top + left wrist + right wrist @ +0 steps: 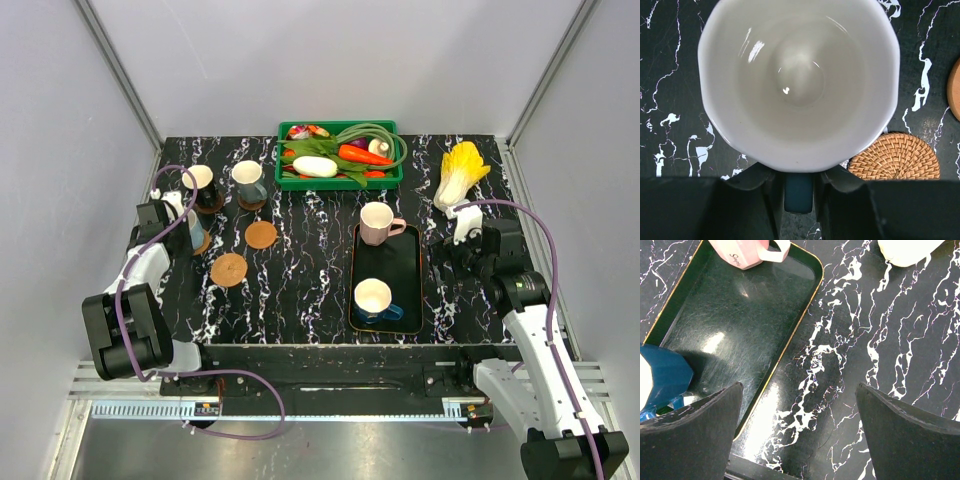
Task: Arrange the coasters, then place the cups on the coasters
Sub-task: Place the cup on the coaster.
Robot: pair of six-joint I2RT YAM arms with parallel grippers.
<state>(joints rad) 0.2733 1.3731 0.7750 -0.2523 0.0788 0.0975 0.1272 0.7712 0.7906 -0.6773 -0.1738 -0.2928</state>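
My left gripper (pixel 799 176) is shut on the teal handle of a cup (pixel 799 80) with a cream-white inside, which sits over a woven coaster (pixel 895 157) at the table's left (pixel 203 243). Two more cups (pixel 200 180) (pixel 248 180) stand on coasters behind it. Two bare coasters (pixel 261 234) (pixel 229 269) lie to the right. A pink cup (pixel 378 222) and a blue cup (pixel 375 300) stand in the black tray (pixel 740 315). My right gripper (pixel 800 410) hangs open and empty over the table just right of the tray.
A green basket (pixel 340 185) of vegetables stands at the back middle. A napa cabbage (pixel 460 172) lies at the back right, just beyond my right gripper (pixel 455 240). Grey walls close in the table on three sides.
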